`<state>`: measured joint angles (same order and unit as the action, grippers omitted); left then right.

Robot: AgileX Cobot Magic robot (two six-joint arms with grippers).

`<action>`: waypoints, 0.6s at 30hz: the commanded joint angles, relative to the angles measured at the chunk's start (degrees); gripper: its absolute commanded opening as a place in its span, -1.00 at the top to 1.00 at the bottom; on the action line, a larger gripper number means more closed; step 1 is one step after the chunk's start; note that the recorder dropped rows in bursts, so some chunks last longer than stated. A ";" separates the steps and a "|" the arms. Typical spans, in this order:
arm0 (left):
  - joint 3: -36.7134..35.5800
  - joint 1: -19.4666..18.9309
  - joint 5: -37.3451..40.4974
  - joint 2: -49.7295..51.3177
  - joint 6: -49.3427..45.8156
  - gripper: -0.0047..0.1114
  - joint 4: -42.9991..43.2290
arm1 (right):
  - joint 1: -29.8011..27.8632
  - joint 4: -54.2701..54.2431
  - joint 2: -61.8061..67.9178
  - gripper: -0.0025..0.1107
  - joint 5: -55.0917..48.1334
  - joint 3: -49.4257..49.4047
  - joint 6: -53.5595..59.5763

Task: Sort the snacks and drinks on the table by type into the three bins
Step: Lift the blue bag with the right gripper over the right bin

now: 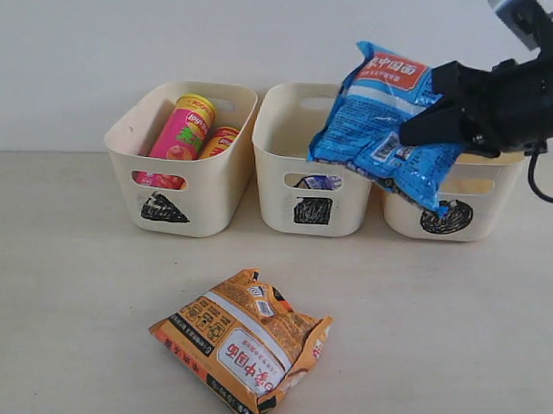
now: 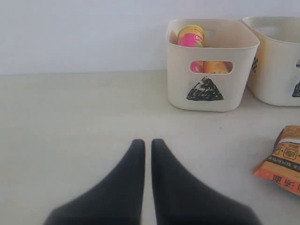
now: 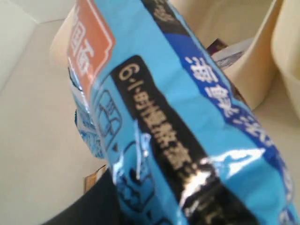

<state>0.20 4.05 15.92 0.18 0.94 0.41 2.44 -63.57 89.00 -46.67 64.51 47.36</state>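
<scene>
The right end effector (image 1: 425,117) was clamped on the blue bag (image 1: 379,129) at two o'clock from the orange bag (image 1: 244,342), overhanging the square bin (image 1: 276,207) and circle bin (image 1: 499,219); released there, it could drop into the wrong one.

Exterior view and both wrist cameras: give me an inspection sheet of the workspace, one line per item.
Surface: pale wood-grain table; orange bag lies on it before the bins.
Job's things: pink tube and yellow tube in the triangle bin; a carton shows through the cut-out of the square bin; blue bag in the air near the circle bin, whose contents are hidden.
Clutter: nothing seen.
Grippers: left gripper shut, empty, over the table; right gripper shut on the blue bag.
Cables: one black cable hangs by the right arm.
Surroundings: plain white wall behind the bins.
</scene>
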 commanded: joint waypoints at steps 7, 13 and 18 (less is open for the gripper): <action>-0.20 -0.19 -0.50 -0.18 0.60 0.85 0.08 | -0.23 6.39 -0.39 0.96 18.77 5.87 -2.63; -0.20 -0.19 -0.50 -0.18 0.60 0.85 0.08 | -0.23 9.05 1.67 0.96 30.40 6.56 -1.88; -0.20 -0.19 -0.50 -0.18 0.60 0.85 0.08 | -0.12 9.05 8.18 0.96 32.15 10.49 -0.28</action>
<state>0.20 4.05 15.92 0.18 0.94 0.41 2.35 -54.64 93.86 -16.31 72.43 45.24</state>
